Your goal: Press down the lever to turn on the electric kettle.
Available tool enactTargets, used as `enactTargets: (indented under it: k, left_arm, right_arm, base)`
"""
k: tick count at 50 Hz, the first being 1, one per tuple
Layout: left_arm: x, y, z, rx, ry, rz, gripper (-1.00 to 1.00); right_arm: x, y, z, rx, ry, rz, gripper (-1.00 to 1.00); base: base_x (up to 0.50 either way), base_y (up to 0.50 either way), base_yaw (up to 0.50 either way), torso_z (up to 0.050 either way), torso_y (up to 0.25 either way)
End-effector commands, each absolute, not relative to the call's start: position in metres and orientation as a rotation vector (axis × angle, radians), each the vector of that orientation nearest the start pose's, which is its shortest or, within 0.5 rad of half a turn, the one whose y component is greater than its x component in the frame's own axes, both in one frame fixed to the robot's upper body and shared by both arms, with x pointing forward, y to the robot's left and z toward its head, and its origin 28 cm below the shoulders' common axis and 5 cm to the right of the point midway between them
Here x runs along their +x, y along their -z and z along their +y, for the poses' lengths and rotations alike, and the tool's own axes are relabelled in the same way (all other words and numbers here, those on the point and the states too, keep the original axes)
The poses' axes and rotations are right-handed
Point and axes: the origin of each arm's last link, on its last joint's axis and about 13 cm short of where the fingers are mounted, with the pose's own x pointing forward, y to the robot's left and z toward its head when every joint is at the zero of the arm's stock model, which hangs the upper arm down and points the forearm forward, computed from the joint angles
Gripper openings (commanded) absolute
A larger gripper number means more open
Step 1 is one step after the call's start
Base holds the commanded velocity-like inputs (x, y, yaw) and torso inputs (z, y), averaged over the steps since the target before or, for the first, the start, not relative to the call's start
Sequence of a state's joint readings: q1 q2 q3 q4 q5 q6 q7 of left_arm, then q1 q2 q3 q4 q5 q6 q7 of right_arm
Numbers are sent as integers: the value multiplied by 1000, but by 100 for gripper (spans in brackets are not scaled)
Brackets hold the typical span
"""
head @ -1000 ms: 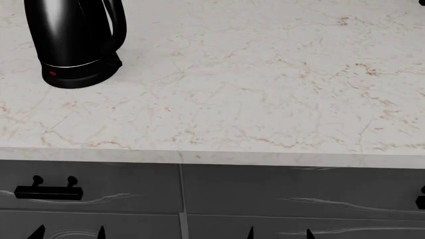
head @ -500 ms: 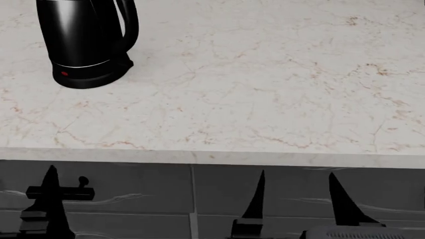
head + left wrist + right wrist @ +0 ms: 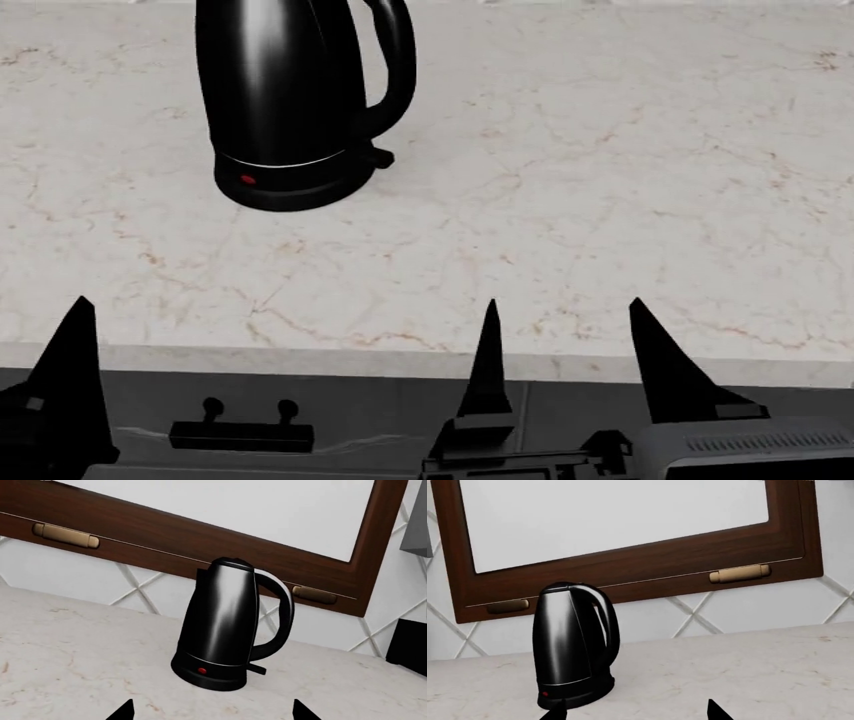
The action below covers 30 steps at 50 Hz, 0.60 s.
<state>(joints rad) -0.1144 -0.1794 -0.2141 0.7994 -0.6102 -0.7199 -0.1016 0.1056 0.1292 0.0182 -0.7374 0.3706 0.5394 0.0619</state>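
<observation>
The electric kettle [image 3: 287, 90] is tall, glossy black and stands upright on the marble counter [image 3: 601, 180] at the back left, handle to the right. A red dot [image 3: 247, 180] shows on its base. The lever [image 3: 383, 157] is a stubby black tab at the handle's foot. It also shows in the left wrist view [image 3: 257, 668]. My right gripper [image 3: 571, 350] is open and empty at the counter's front edge, well short of the kettle. Only one finger [image 3: 76, 370] of my left gripper shows in the head view. In its wrist view the left gripper [image 3: 212, 712] is open, facing the kettle [image 3: 223, 625]. The right wrist view shows the right gripper [image 3: 636, 712] open, with the kettle [image 3: 570, 640] ahead and the lever not clear.
Grey drawers with a black handle [image 3: 240, 435] lie below the counter's front edge. Behind the kettle are a tiled backsplash [image 3: 747, 605] and a brown-framed wall cabinet [image 3: 627, 565] with brass handles [image 3: 739, 573]. A dark object [image 3: 407, 645] stands at the counter's far edge.
The head view has shifted: the kettle now appears larger, lower and further right. Both grippers' fingers have risen up to the counter's front edge.
</observation>
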Motion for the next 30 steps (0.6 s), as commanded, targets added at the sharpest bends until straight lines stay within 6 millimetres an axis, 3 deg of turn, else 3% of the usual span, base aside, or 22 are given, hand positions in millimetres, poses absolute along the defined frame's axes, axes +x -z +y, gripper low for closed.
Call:
enactTargets:
  k: [1, 6, 19, 24, 30]
  left_arm:
    - [190, -154, 236, -266, 165, -195, 100]
    - [190, -153, 236, -267, 165, -194, 100]
    - [190, -149, 237, -278, 162, -192, 100]
    - [189, -151, 240, -288, 155, -190, 100]
    - [189, -146, 239, -282, 160, -188, 100]
  right_arm:
    - [202, -146, -103, 185, -183, -247, 100]
    - [201, -143, -103, 196, -207, -246, 100]
    - [202, -141, -103, 184, -199, -235, 100]
    - [203, -142, -102, 187, -194, -237, 100]
    - [204, -141, -102, 181, -186, -219, 100]
  base:
    - [0, 0, 0, 0, 0]
    - [47, -4, 0, 0, 0]
    - [500, -56, 0, 0, 0]
    - [34, 500, 0, 0, 0]
    - [0, 0, 0, 0, 0]
